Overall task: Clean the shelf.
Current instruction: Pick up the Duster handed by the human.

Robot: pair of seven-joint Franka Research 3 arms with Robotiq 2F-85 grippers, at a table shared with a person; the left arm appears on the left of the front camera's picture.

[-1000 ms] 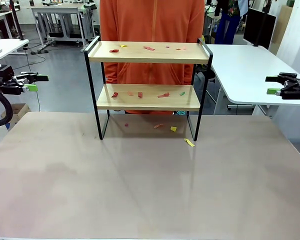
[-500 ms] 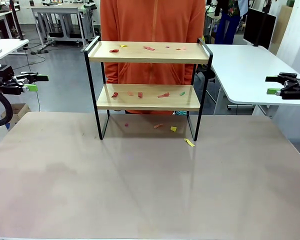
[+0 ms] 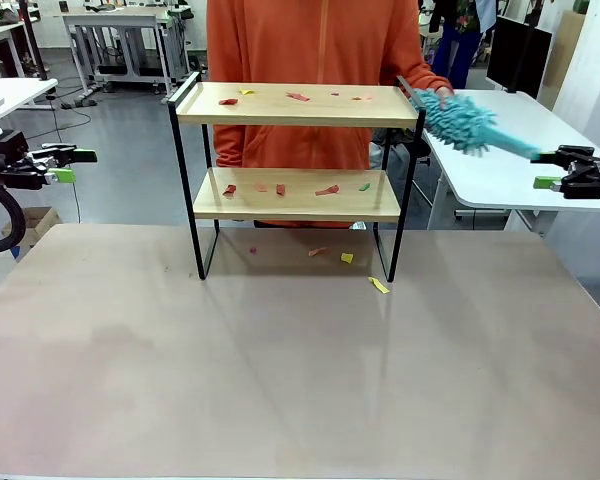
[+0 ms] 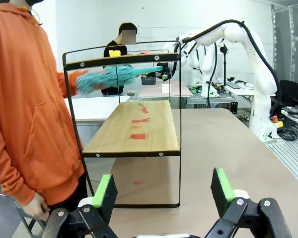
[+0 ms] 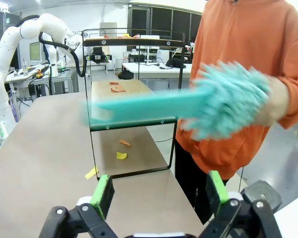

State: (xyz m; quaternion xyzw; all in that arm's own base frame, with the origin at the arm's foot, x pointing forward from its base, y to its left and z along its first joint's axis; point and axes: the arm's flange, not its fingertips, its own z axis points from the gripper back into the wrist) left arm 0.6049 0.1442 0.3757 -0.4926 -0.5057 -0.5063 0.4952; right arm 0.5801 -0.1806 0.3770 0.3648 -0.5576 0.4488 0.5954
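— How are the left fingers (image 4: 107, 196) set?
— Wide apart, gripping nothing, out past the left edge of the tabletop (image 3: 280, 370). The right fingers (image 5: 103, 196) match them: wide, bare, out past the right edge
— And just in front of the right ones?
— A teal duster (image 3: 470, 128), its flat handle (image 5: 149, 106) pointing at them, the fluffy head (image 5: 228, 99) in the person's hand (image 5: 274, 101). It's blurred, so I can't tell how near the handle tip is
— Where's the shelf (image 3: 298, 104)?
— Upright at the far middle of the tabletop, well apart from both arms. Paper scraps (image 3: 327, 189) lie on both boards and on the tabletop beneath
— How would it handle?
— Light and stiff, I'd judge. The frame is thin, so a hard sweep could slide or tip it. Steady it by a black upright post (image 3: 186, 200). Take the duster by the stiff handle, not the soft head
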